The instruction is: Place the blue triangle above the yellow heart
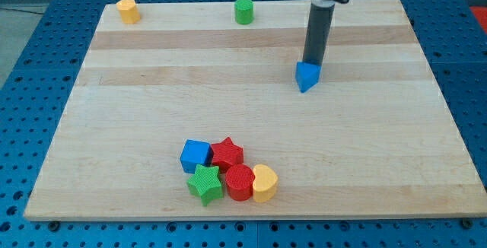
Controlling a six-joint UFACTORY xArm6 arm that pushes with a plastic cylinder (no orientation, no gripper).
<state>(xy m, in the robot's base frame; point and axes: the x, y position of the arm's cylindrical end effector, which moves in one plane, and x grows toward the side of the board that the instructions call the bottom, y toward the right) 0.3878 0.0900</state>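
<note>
The blue triangle (307, 77) lies on the wooden board (137, 111) right of the middle, in its upper half. My tip (313, 63) touches the triangle's top edge, just above it. The yellow heart (264, 182) lies near the view's bottom, at the right end of a tight cluster of blocks, well below and a little left of the triangle.
The cluster also holds a blue cube (195, 155), a red star (227, 154), a green star (205, 183) and a red cylinder (239, 182). A yellow block (128, 10) and a green cylinder (243, 11) sit along the board's top edge.
</note>
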